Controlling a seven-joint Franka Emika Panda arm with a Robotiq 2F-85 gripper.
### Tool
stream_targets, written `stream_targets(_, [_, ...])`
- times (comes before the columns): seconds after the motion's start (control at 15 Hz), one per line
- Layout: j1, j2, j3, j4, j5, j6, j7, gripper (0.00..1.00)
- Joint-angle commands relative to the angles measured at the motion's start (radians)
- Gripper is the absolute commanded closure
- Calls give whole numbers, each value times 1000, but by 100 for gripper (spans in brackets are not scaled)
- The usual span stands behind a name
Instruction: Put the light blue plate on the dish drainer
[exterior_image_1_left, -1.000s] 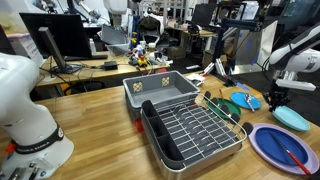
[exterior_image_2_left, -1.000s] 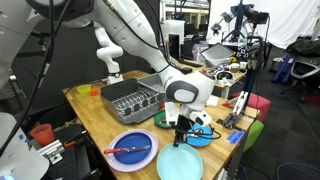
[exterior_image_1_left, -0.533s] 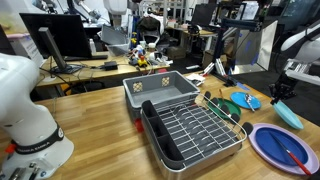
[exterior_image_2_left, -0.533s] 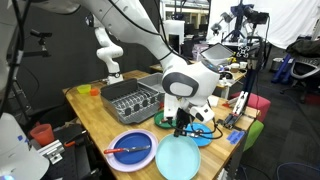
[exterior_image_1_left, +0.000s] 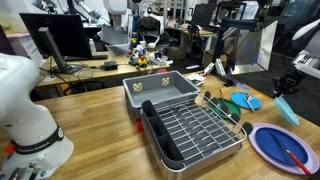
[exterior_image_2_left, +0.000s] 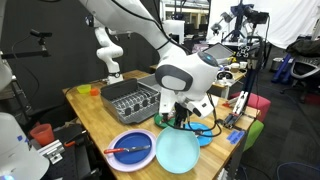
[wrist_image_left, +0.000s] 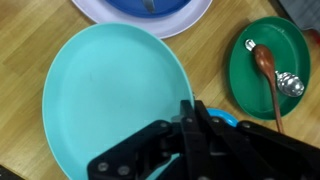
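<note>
Bare dish drainer (exterior_image_1_left: 195, 128) — grey bin (exterior_image_1_left: 160, 77) just behind

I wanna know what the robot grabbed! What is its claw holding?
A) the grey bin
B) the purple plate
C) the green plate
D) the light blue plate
D: in the wrist view the gripper pinches the rim of the light blue plate, which hangs tilted in the air in an exterior view.

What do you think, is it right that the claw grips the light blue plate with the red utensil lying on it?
No. The claw grips the light blue plate, but the red utensil lies on the purple-blue plate, as an exterior view shows.
</note>
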Motion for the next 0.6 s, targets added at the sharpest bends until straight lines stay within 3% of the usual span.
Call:
stream_targets(0.0, [-30,-99,38,-108,89,57,-111,98])
stream_targets(0.53, [29,-321,46,-309,259,78,-364,98])
